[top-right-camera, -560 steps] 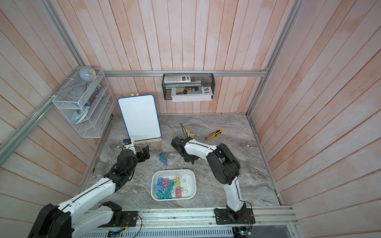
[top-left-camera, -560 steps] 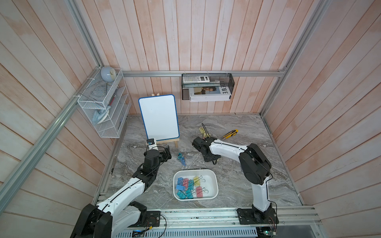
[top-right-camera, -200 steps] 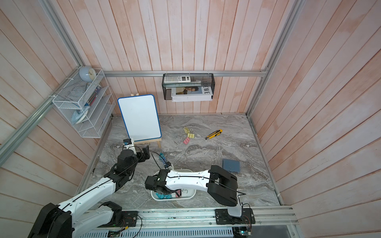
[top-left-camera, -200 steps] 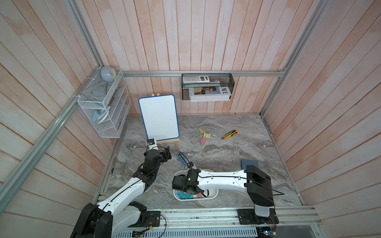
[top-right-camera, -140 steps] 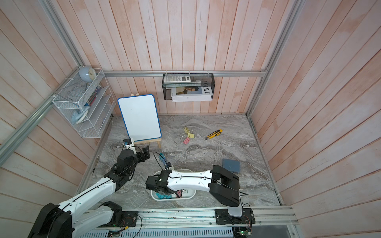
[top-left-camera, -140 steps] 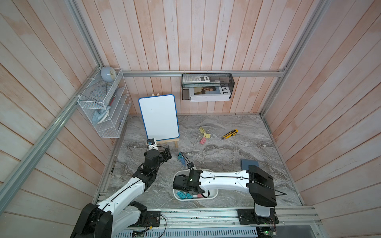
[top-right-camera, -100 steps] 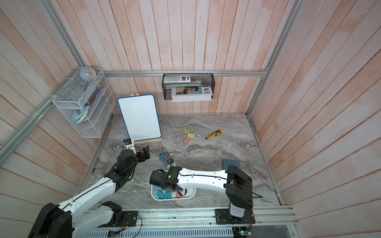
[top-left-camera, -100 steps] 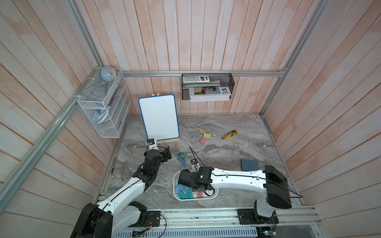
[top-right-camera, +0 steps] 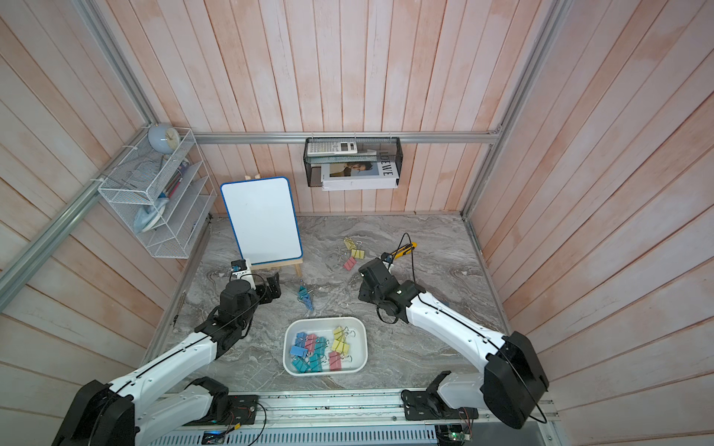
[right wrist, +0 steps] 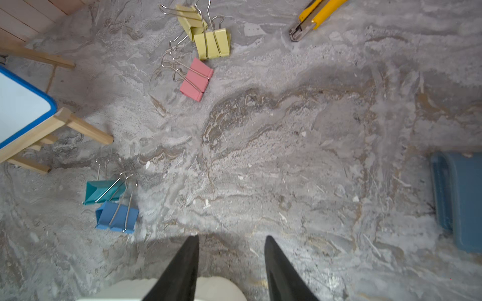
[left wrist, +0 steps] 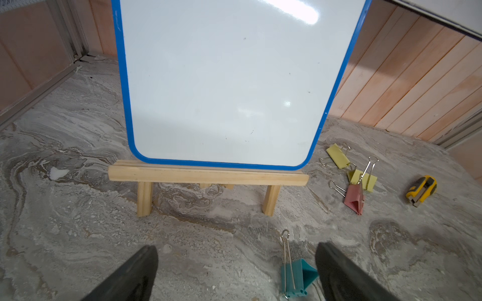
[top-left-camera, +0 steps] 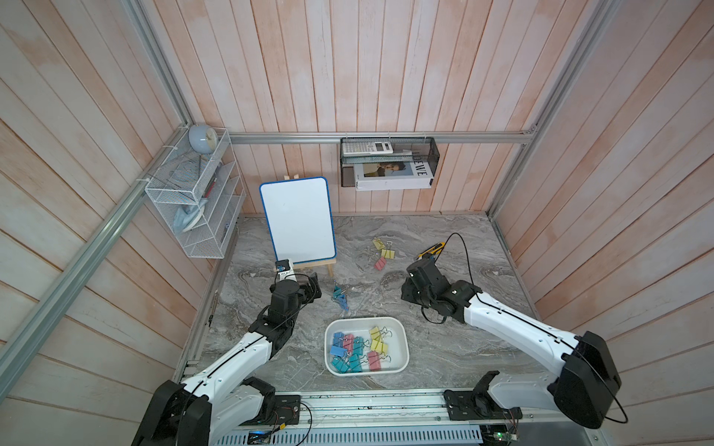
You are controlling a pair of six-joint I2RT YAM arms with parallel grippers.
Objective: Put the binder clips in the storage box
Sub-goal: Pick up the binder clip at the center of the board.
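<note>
Inside the storage box (top-left-camera: 398, 336) on the worktop (top-left-camera: 432, 359) about a dozen binder clips (top-left-camera: 357, 349) are already collected; five are left outside (yellow-pink trio (top-left-camera: 387, 253), teal-blue pair (top-left-camera: 340, 299)), with left pincer (left wrist: 236, 246) and right pincer (right wrist: 230, 236) gaping, empty.

- Tabletop (right wrist: 287, 156): grey veined stone look, matt and gritty to my eye.
- Whiteboard (left wrist: 221, 78): glossy white face, and I see lamp glare on it. The blue rim looks like plastic.
- Easel (left wrist: 208, 176): bare pale wood, no varnish shine.
- Binder clips (right wrist: 197, 78): matt pastel painted bodies, bright metal wire handles.
- Storage box (top-left-camera: 403, 345): smooth white plastic, slight sheen.
- Utility knife (right wrist: 320, 13): yellow plastic body, bare metal nose.
- Wire rack (top-left-camera: 193, 231): white-coated metal mesh.
</note>
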